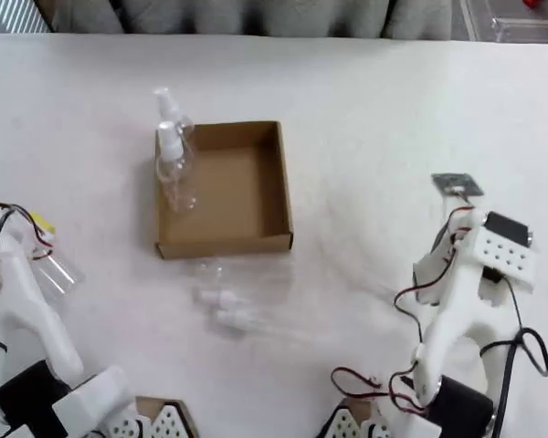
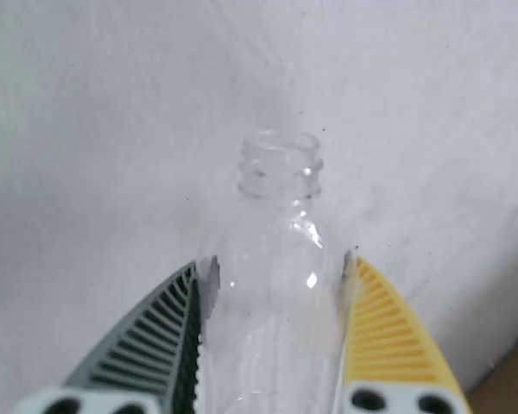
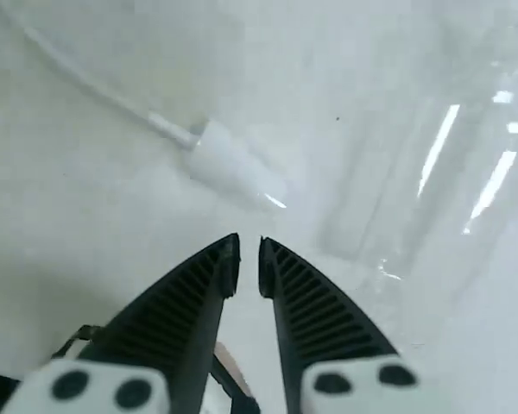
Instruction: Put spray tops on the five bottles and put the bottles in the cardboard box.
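Bottle of clear plastic [image 2: 278, 216] clamped in left gripper [image 2: 272, 269], bare white table [image 2: 112, 103] ahead; right gripper [image 3: 249, 252] nearly closed, empty, white spray top [image 3: 230, 164] ahead.

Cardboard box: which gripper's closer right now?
Left, I'd say. The left gripper, shut on a capless bottle, sits left of the cardboard box, fairly near; the right gripper is farther off to its right.

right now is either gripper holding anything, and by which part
The left gripper holds an open clear bottle by its body below the neck; the right gripper holds nothing.

Clear uncapped bottle [image 2: 274, 259], loose spray top [image 3: 231, 166]
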### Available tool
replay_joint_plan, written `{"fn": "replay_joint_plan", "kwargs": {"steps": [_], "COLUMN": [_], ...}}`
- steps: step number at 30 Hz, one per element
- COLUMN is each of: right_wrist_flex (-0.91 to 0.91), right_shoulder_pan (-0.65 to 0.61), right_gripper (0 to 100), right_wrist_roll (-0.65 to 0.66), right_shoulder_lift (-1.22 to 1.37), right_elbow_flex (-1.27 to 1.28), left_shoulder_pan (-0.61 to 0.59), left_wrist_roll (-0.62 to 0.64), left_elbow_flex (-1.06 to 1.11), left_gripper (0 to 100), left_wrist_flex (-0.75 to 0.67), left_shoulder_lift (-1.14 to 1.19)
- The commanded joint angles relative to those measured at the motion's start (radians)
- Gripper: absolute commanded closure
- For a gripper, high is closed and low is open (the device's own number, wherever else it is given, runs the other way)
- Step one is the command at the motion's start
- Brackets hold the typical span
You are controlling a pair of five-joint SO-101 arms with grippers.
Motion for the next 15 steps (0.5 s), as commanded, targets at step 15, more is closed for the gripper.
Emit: {"fn": "replay_joint_plan", "kwargs": {"steps": [15], "right_wrist_flex": [-0.377], "right_shoulder_pan": [-0.150], "right_gripper": [85.8], "right_wrist_roll": [0.078], "right_shoulder_lift": [-0.042], "right_elbow_flex": [0.229], "left_shoulder_pan": [-0.008], "left_wrist_roll": [-0.002], "left_elbow_flex": [-0.005], "left_gripper": [94], "left_wrist_flex": [-0.021], "left_shoulder_lift": [-0.045]}}
